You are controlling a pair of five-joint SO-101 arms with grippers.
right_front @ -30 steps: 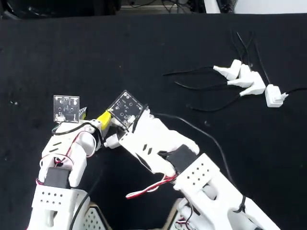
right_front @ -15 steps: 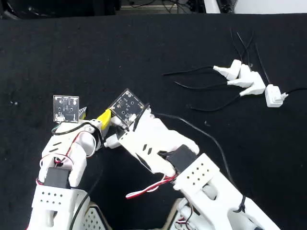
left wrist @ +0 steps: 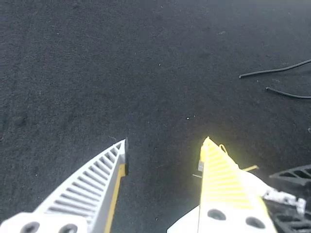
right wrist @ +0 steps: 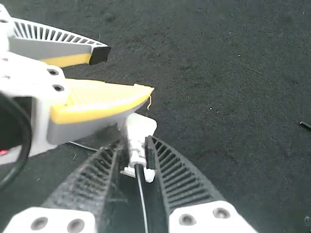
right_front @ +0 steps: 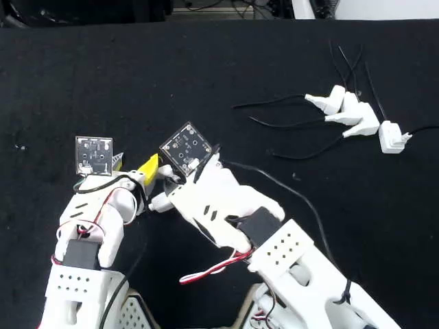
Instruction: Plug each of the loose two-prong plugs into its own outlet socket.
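The right gripper (right wrist: 135, 143) is clenching a white plug (right wrist: 141, 127), and the plug's black cord (right wrist: 141, 194) is running back between the fingers, left of the middle of the desk (right_front: 206, 68). The left gripper (left wrist: 163, 148) is hanging released right beside it, with its yellow finger (right wrist: 97, 102) lying close against the plug. Well apart on the right, a bunch of white plugs (right_front: 346, 110) is lying together with a white block (right_front: 391, 137) just beside them. I cannot tell whether anything is sitting in the block.
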